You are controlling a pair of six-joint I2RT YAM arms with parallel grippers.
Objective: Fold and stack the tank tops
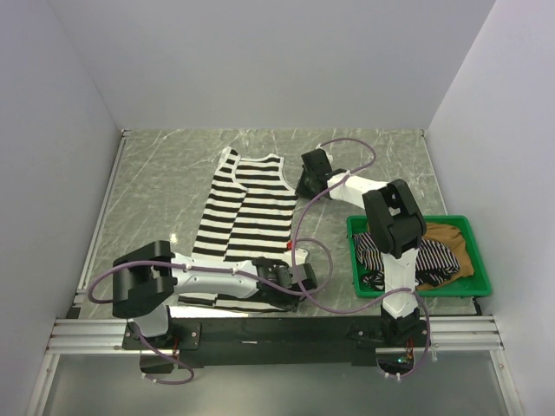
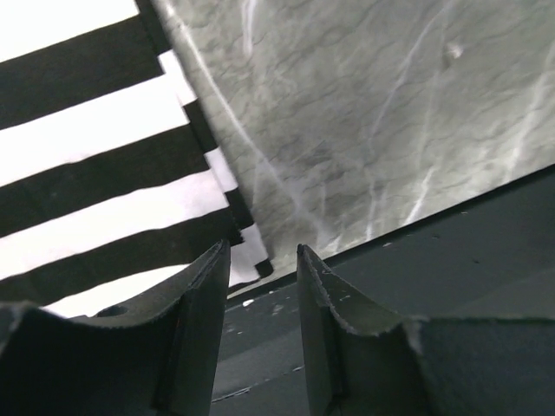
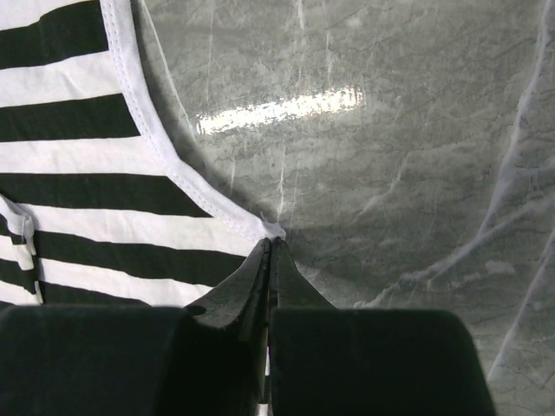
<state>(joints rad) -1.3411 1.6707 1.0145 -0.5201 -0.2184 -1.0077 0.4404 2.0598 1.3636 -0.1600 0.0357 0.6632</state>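
**Fig.** Striped tank top [image 1: 247, 217] spread flat on table [image 1: 165, 191], left of green tray [image 1: 451, 217], straps pointing away from the arm bases. Pinstriped top [image 1: 375, 251] & tan top [image 1: 451, 247] lie bunched inside the tray, not yet folded.

**R gripper** [image 3: 270, 247]: beyond the tray's far-left corner. Fingers pressed together, tips at the underarm end of the white armhole binding [image 3: 147, 130], which appears caught btw. them.

**L gripper** [image 2: 260, 256]: left of the tray's near-left corner. Fingers part spread, nothing clamped; hem corner [image 2: 251, 260] shows in the gap just ahead.

**Handling (judged):** thin knit, light, limp, no stiffness. It follows a pinch, sags btw. hold points & prob. drags on the table rather than sliding clean. Not fragile. A one-point lift would rope it up, so take hold at two pts on the tray-side edge: underarm & hem corner. Bound/hemmed edges are thicker & give the pads more to bite.

**Risk:** a tip pinch on so little cloth may slip once tension comes on. L must go low enough to catch both layers at the hem.
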